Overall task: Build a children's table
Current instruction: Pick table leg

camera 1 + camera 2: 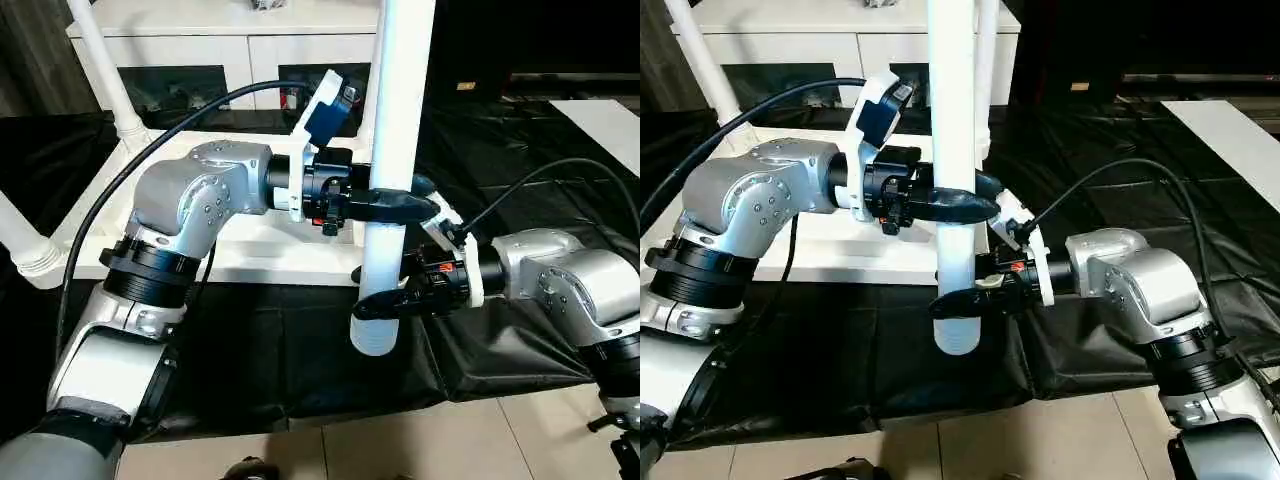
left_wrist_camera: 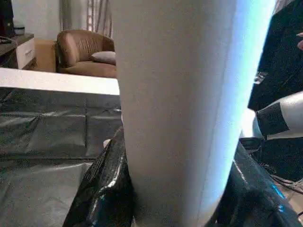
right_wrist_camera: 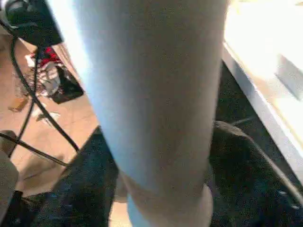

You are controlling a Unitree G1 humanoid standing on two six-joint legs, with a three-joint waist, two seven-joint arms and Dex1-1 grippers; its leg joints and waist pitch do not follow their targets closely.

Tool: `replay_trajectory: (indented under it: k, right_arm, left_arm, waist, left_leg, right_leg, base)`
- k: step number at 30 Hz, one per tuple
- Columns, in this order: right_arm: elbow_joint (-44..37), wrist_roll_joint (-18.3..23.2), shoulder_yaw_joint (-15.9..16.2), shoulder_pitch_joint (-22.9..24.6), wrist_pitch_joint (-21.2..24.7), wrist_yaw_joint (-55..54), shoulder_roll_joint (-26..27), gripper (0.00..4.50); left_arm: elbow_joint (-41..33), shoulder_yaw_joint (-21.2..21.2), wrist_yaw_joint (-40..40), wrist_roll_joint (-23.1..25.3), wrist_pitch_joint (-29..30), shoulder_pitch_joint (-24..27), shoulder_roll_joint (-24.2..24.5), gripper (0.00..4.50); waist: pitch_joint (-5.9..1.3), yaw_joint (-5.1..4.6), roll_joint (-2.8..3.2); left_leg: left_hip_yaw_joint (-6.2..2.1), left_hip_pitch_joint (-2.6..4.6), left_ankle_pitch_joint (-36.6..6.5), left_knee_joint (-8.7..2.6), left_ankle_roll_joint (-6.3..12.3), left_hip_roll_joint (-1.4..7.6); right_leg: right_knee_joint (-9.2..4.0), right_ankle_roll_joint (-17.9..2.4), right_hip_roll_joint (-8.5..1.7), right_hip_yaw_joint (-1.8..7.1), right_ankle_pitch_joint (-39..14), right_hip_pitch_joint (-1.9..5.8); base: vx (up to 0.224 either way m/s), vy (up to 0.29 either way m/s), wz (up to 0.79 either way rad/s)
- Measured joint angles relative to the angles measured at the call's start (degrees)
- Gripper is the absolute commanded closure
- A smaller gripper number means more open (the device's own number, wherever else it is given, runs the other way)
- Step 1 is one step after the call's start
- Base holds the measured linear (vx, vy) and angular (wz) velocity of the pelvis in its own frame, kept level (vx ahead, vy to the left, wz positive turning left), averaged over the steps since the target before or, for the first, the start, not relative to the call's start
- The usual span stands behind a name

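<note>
A bench point(image 1: 250, 360) draped in black sheeting stands before a white cabinet with glass doors point(image 1: 220, 60). On it lies an upturned square white plastic tabletop point(image 1: 250, 250), two legs already in its far sockets. A long tapered white plastic tube leg point(image 1: 395, 150) stands upright just in front of the top's near right corner. The left hand point(image 1: 400, 205) clasps it higher up; the right hand point(image 1: 385, 300) clasps it near its open lower end. By my judgement, the leg must travel toward a free near socket.

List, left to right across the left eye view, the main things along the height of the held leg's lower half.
Left arm's silver forearm → left end effector → white leg → right end effector → right arm's silver forearm.
</note>
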Motion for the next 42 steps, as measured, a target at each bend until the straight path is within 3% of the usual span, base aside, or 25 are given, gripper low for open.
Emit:
replay_trajectory:
  k: [1, 5, 15, 17, 25, 33, 36, 39, 41, 42]
  right_arm:
    - [0.0, 0.09, 0.0, 0.01, 0.16, 0.0, 0.0, 2.15]
    - [-0.7, 0.22, 0.0, 0.09, 0.49, 0.15, -0.03, 2.41]
    - [-0.86, 0.22, 0.0, 0.1, 0.46, 0.2, -0.46, 2.52]
    - [-0.86, 0.25, -0.27, 0.25, 0.46, 0.08, -0.46, 2.53]
    - [-2.03, 1.36, -3.56, 2.24, 0.63, -2.34, -0.37, 2.62]
    - [-2.22, 3.26, -11.77, 3.95, 0.85, -6.41, -1.81, 2.62]
    - [-2.37, 1.94, -12.96, 5.41, -0.49, -10.54, -1.78, 2.62]
    - [-2.32, -2.76, -14.33, 6.36, -4.08, -18.62, -0.52, 2.62]
    - [-3.31, -8.86, -17.55, 7.74, -8.5, -31.17, 4.08, 2.62]
    - [-4.11, -10.62, -18.26, 8.6, -9.5, -34.85, 5.02, 2.62]
  left_arm:
    - [0.0, 0.0, -0.02, 0.0, 0.0, 0.0, -0.01, 2.7]
    - [0.07, 0.07, -0.02, -0.19, 0.09, 0.0, -0.07, 2.7]
    - [0.45, 0.46, 1.05, -0.37, 0.74, -0.01, -0.31, 2.7]
    - [1.21, 1.03, 1.63, -0.52, 1.12, -0.01, -0.61, 2.14]
    - [1.88, 3.58, 3.54, -1.78, 2.94, 0.0, -0.31, 1.53]
    - [1.69, 5.68, 5.42, -2.38, 3.94, 3.63, 0.95, 0.84]
    - [1.95, 8.1, 12.0, -0.05, 0.15, 4.25, -0.52, 0.68]
    - [2.41, 11.15, 23.03, 5.09, -6.51, 5.43, -2.07, 0.68]
    - [0.74, 15.78, 37.76, 11.18, -16.19, 11.01, -6.28, 0.68]
    - [0.07, 16.56, 41.33, 12.64, -18.04, 13.25, -7.19, 0.68]
  waist:
    - [0.0, -0.01, 0.0]
    - [0.0, -0.02, 0.0]
    - [0.0, -0.03, 0.01]
    - [0.0, -0.03, 0.01]
    - [0.0, 0.0, 0.01]
    - [-0.07, 0.03, 0.18]
    - [-0.07, -0.01, 0.19]
    - [-0.1, -0.13, 0.23]
    - [-0.24, -0.79, 0.35]
    - [-0.23, -0.95, 0.32]
  left_leg:
    - [0.0, 0.0, 0.0, 0.0, 0.0, 0.0]
    - [0.0, 0.0, 0.0, 0.0, 0.0, 0.0]
    - [0.0, 0.0, 0.0, 0.0, 0.0, 0.0]
    - [0.0, 0.01, 0.0, 0.0, 0.0, 0.0]
    - [0.01, 0.0, 0.0, 0.01, 0.0, 0.01]
    - [0.02, 0.01, 0.0, 0.01, 0.0, 0.02]
    - [0.02, 0.02, 0.0, 0.01, -0.01, 0.02]
    - [0.01, 0.02, 0.02, 0.0, -0.06, 0.03]
    - [0.02, 0.21, 0.03, -0.01, -0.09, 0.05]
    - [0.02, 0.19, 0.04, -0.04, -0.1, 0.06]
  right_leg:
    - [0.0, 0.0, 0.0, 0.0, 0.0, 0.0]
    - [0.0, 0.0, 0.0, -0.01, 0.0, 0.0]
    - [0.0, 0.0, 0.0, 0.0, 0.0, 0.0]
    - [0.01, 0.0, 0.0, -0.01, 0.0, 0.0]
    - [0.01, 0.0, 0.0, -0.01, 0.0, 0.0]
    - [0.0, 0.0, 0.0, -0.02, 0.0, 0.02]
    - [0.0, -0.01, 0.0, -0.02, 0.01, 0.03]
    - [-0.01, 0.03, 0.0, -0.03, 0.04, 0.03]
    - [-0.05, 0.08, 0.01, -0.03, 0.04, 0.16]
    - [-0.07, 0.12, 0.02, -0.05, 0.02, 0.14]
  base:
    - [0.0, 0.0, 0.0]
    - [0.0, 0.0, 0.0]
    - [0.0, 0.0, 0.0]
    - [0.0, 0.0, 0.0]
    - [0.0, 0.0, 0.0]
    - [0.0, 0.0, 0.0]
    - [0.0, 0.0, 0.0]
    - [0.0, 0.0, 0.0]
    - [0.0, 0.0, 0.0]
    - [0.0, 0.0, 0.0]
